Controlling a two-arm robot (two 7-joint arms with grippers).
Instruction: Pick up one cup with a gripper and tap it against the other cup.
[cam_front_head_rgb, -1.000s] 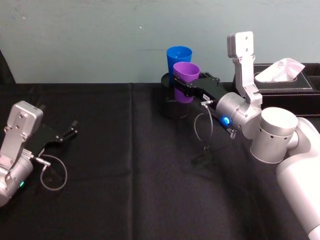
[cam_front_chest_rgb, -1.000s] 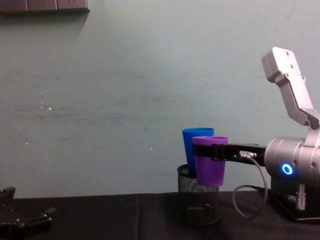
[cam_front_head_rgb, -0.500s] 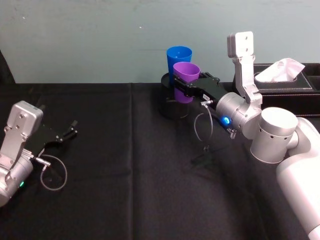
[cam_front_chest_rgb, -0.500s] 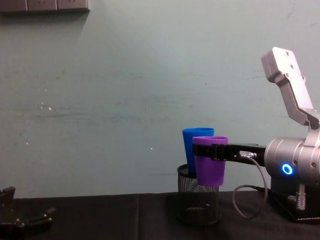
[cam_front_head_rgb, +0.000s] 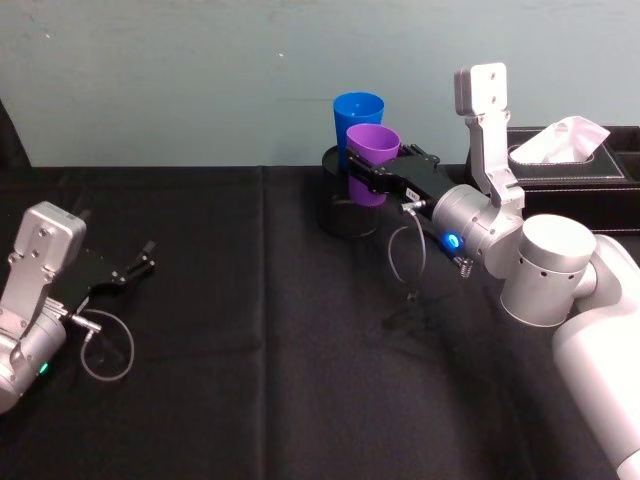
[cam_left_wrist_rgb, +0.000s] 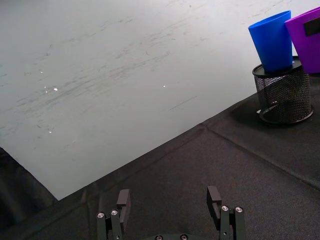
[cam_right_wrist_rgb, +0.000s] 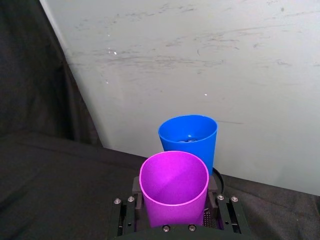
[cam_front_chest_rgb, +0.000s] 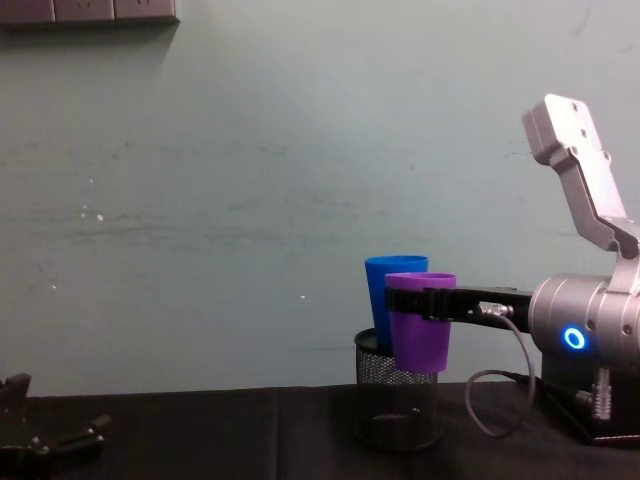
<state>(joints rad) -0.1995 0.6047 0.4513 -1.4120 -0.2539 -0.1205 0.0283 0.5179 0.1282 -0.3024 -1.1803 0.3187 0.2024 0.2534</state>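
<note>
Right now my right gripper (cam_front_head_rgb: 368, 172) pinches the purple cup (cam_front_head_rgb: 372, 160) beside the blue cup (cam_front_head_rgb: 357, 116); my left gripper (cam_front_head_rgb: 138, 262) rests spread.

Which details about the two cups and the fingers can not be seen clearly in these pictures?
- Blue cup: its base is partly hidden behind the purple cup, chest view.
- Cup contact: purple cup overlaps the blue cup; touching cannot be told.
- Right gripper: one finger hidden behind the purple cup, chest view.
</note>
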